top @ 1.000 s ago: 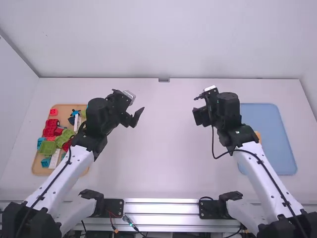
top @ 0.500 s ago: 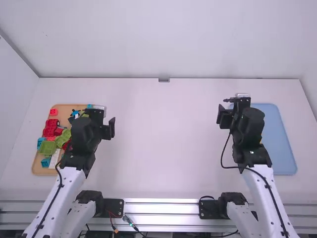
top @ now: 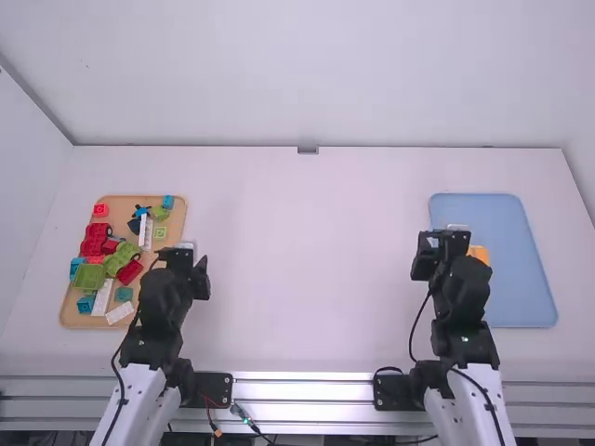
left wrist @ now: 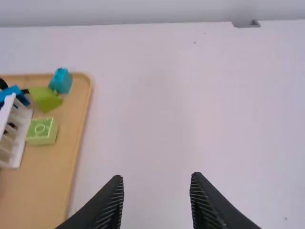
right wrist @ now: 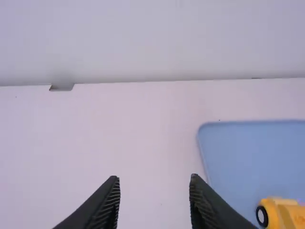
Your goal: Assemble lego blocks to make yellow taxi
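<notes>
Two white-linked robot arms with black joints stand over a smooth white table (top: 311,260), a gripper poised above either side. The black two-finger left gripper (top: 195,266) hangs beside the near right part of a tan, round-cornered tray (top: 67,312) loaded with toy bricks, while the matching right gripper (top: 427,258) is over the left side of a flat, pale blue tray (top: 511,293). Seen from the wrists, the left gripper (left wrist: 156,183) has its two ridged fingers spread apart with nothing between them, and the right gripper (right wrist: 153,184) likewise stands parted and unladen. On the blue tray, near its left edge and just beside the right arm, sits a yellow-orange toy vehicle piece with a black wheel (right wrist: 276,213), partly hidden by the arm in the high view. Across the table, the tan tray carries a jumble of colour: a square red brick (top: 100,210) near its far left corner, a larger red studded piece (top: 96,232) closer in, a teal block (top: 167,201) at the far right corner and a small light green square brick (left wrist: 42,131) near the right rim. Beside that green brick lies a long white slotted piece (left wrist: 17,125), and a white studded brick (top: 120,312) rests by the tray's near edge
</notes>
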